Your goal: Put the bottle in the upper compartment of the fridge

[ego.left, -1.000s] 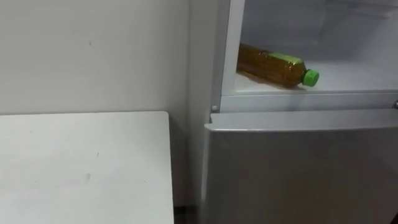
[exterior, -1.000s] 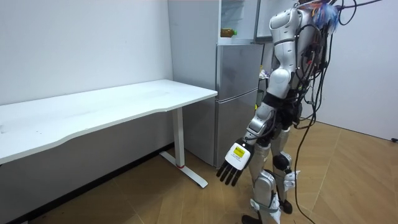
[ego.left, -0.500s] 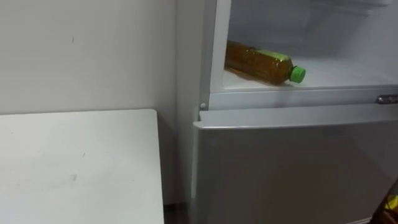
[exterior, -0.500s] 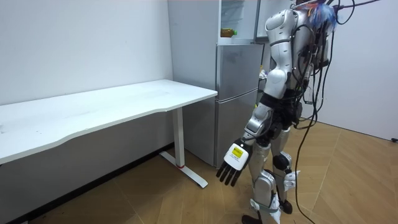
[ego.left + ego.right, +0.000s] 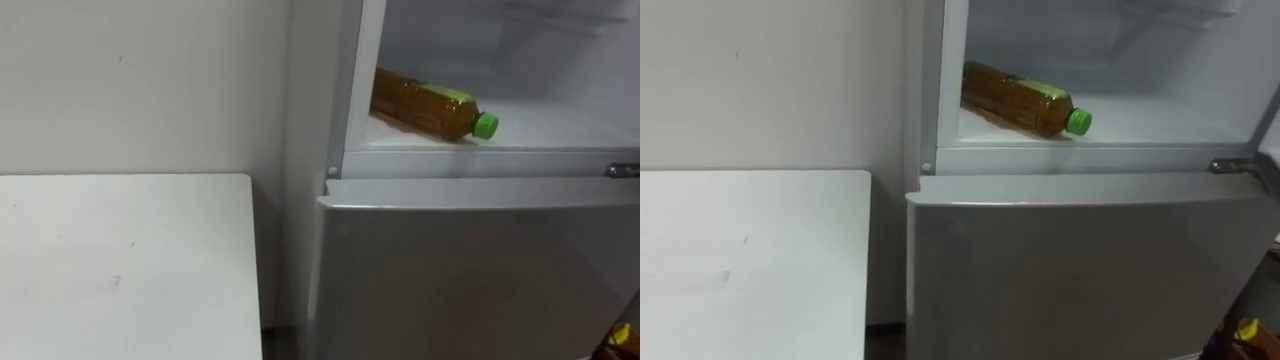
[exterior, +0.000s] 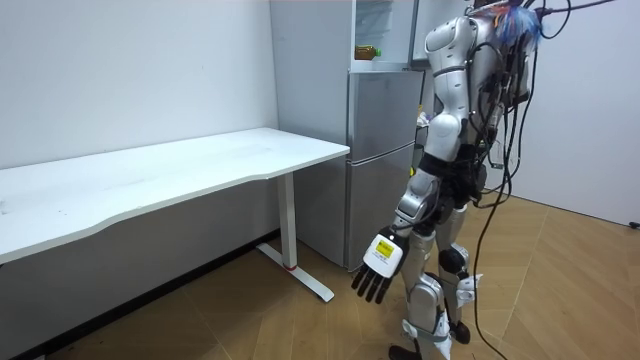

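Standing in front of the fridge [image 6: 380, 150], I judge the placing itself done. The bottle [image 5: 425, 105] lies on its side on the floor of the upper compartment [image 5: 560, 125], close to the fridge's left wall, with its green cap [image 5: 486, 125] toward the open front edge. I see nothing else in that compartment. The lower door [image 5: 470, 270] beneath it is closed, and the worktop [image 5: 120, 260] stands just left of the fridge.

My left hand [image 6: 378, 268] hangs low before the fridge, fingers straight, holding nothing. A yellow scrap at the fridge's lower right I take for my right hand [image 5: 620, 337]; I cannot tell its state.

What is left, I think, is closing the upper door. That calls for raising a hand to its edge and swinging it in gently, since a bottle lying flat could roll.
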Controlling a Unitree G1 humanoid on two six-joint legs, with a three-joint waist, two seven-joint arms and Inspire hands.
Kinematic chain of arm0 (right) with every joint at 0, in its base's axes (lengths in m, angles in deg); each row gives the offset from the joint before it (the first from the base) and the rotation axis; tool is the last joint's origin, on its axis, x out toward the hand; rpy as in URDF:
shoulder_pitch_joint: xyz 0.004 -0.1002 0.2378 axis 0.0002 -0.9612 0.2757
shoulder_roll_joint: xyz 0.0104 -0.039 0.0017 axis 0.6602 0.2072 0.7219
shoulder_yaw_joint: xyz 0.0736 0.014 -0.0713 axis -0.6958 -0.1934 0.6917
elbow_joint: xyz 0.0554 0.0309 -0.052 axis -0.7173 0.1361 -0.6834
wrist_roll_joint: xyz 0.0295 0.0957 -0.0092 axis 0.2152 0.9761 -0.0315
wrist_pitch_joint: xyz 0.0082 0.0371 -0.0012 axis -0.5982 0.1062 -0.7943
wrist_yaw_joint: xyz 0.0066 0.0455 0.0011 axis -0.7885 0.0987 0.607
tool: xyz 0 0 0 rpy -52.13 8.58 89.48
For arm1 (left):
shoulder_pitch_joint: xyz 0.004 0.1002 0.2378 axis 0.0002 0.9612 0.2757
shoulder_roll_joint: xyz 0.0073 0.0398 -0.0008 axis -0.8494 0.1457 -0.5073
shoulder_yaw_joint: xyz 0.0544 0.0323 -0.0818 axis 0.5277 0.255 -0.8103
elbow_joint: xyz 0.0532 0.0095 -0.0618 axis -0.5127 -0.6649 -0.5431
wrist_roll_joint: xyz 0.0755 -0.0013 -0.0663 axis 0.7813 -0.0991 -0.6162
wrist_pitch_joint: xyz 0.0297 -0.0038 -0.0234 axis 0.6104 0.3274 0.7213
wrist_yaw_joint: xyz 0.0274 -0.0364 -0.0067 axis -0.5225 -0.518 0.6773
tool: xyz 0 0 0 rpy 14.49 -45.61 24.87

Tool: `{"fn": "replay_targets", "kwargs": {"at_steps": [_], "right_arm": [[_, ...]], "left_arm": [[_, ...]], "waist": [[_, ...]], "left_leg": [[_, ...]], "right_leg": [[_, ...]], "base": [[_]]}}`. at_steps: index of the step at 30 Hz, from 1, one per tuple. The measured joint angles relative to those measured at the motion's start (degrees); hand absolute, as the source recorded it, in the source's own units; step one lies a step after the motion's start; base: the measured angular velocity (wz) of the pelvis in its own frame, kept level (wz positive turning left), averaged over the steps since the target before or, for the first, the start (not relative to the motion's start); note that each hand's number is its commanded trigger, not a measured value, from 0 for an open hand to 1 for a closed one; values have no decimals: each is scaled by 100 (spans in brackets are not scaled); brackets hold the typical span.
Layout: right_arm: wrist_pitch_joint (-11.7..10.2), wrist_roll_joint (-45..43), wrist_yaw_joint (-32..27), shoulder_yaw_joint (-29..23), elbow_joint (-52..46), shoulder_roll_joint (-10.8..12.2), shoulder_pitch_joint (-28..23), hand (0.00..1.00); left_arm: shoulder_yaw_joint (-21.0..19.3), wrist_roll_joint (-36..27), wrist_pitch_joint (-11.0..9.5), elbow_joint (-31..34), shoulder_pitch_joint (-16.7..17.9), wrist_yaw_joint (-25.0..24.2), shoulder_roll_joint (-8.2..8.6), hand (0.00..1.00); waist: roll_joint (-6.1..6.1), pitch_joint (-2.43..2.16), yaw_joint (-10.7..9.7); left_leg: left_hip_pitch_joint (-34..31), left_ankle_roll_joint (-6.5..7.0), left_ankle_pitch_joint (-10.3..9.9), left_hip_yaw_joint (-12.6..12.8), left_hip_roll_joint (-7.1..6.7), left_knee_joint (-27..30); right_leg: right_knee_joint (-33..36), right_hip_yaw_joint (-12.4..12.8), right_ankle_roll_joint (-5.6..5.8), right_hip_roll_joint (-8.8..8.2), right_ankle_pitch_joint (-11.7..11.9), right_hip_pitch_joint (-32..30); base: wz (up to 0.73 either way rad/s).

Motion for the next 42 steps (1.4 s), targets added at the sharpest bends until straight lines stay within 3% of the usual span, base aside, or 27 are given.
{"fn": "replay_targets", "kwargs": {"at_steps": [7, 12, 17, 23, 30, 37, 42], "right_arm": [[3, -831, -192, 1, -663, -19, 70, 0], [-26, -1663, -254, 4, -1316, -324, 331, 0], [-66, -1871, -233, 4, -1624, -351, 385, 0], [-70, -2590, 80, 6, -1976, -406, 795, 0], [-53, -2587, 402, 63, -2175, -407, 902, 0], [-35, -2563, 809, 431, -2226, -407, 998, 0], [120, -2569, 1277, 717, -2262, -408, 1017, 0]], "left_arm": [[-4, -3, -2, -50, 16, 46, -8, 0], [-7, 2, -59, -196, -73, 46, -11, 0], [-4, -4, -71, -247, -59, 45, -23, 0], [-13, 169, -72, -248, -67, 37, -18, 0], [-7, 238, -69, -299, -67, 37, 21, 0], [-1, 240, -58, -405, -59, 37, 47, 0], [-1, 239, -43, -494, -60, 38, 103, 0]], "waist": [[25, -13, -3], [-20, -45, 47], [-124, -26, 142], [-91, -27, 170], [-28, -47, 169], [30, -26, 199], [5, -17, 321]], "left_leg": [[-87, -1, 2, -9, 2, 8], [-68, -1, 2, -21, 5, 19], [-84, -3, -3, -33, 7, 47], [-89, -4, -9, -30, 8, 56], [-77, -4, -9, -30, 16, 51], [-31, -8, -13, -30, 23, 43], [15, -8, -13, -7, 21, 53]], "right_leg": [[62, -15, -2, -4, -1, -98], [56, -32, -2, -6, -1, -83], [66, -53, -2, -15, -1, -76], [65, -46, -4, -13, 0, -82], [95, -46, -7, -8, 3, -50], [147, -55, -6, -8, 2, 1], [141, -30, -5, -8, -1, 2]], "base": [[0], [0], [1], [0], [0], [0], [-3]]}}
